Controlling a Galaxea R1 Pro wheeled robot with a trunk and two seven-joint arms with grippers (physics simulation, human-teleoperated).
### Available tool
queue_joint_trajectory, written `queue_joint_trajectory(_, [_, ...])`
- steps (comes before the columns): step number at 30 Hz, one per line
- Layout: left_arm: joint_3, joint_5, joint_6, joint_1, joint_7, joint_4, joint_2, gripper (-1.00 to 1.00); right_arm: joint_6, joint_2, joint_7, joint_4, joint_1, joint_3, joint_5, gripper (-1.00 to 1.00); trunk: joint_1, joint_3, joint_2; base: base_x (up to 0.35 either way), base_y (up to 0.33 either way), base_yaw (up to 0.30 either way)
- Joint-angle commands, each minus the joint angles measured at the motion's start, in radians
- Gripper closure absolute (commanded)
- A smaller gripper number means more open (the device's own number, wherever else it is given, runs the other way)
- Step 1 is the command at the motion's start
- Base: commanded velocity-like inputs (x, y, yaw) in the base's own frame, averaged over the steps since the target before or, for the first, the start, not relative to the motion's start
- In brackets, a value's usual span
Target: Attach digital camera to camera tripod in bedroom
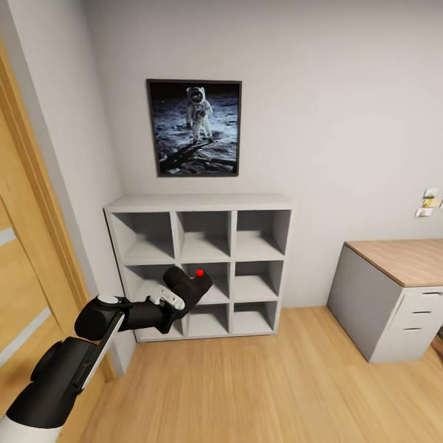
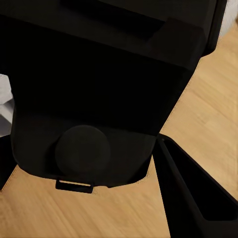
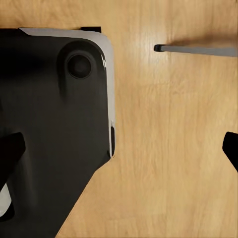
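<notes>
Aloft, the black camera (image 1: 189,287), red button up, sits clamped in the left tool (image 1: 175,299) before a grey cube shelf (image 1: 200,206) beneath an astronaut picture (image 1: 194,127); a tabletop (image 1: 409,258) stands right; the right tool (image 3: 119,158) hangs spread wide over the wood floor (image 3: 168,148)

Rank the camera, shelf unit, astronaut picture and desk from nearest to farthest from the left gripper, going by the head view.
1. Camera: held in the left gripper, red button up.
2. Shelf unit: directly behind the gripper, against the wall.
3. Astronaut picture: on the wall above the shelf.
4. Desk: far off to the right.
The picture and desk are hard to separate; treat their order as uncertain.
</notes>
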Motion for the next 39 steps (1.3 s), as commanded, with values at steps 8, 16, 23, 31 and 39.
queue_joint_trajectory(8, [-0.002, -0.010, 0.002, 0.000, -0.008, 0.000, 0.000, 1.00, -0.003, 0.000, 0.000, 0.003, -0.001, 0.009, -0.011, -1.00, 0.001, 0.000, -0.001, 0.281, 0.201, -0.160])
queue_joint_trajectory(16, [-0.010, -0.010, 0.002, -0.001, -0.009, -0.001, 0.000, 1.00, -0.003, 0.000, 0.000, 0.003, -0.001, 0.009, -0.011, -1.00, 0.001, 0.000, -0.001, 0.163, 0.114, -0.275])
queue_joint_trajectory(23, [-0.075, -0.011, 0.002, -0.001, -0.008, 0.000, 0.001, 1.00, -0.003, 0.000, 0.001, 0.003, -0.001, 0.009, -0.011, -1.00, 0.001, 0.000, -0.001, 0.009, 0.006, -0.279])
queue_joint_trajectory(31, [-0.082, -0.011, 0.002, -0.001, -0.008, 0.001, 0.001, 1.00, -0.003, 0.000, 0.001, 0.003, -0.001, 0.009, -0.011, -1.00, 0.001, 0.000, -0.001, 0.000, 0.000, -0.279])
queue_joint_trajectory(39, [-0.081, -0.011, 0.002, -0.001, -0.008, 0.001, 0.001, 1.00, -0.003, 0.001, 0.001, 0.003, -0.001, 0.009, -0.011, -1.00, 0.001, 0.000, -0.001, 0.000, 0.000, -0.279])
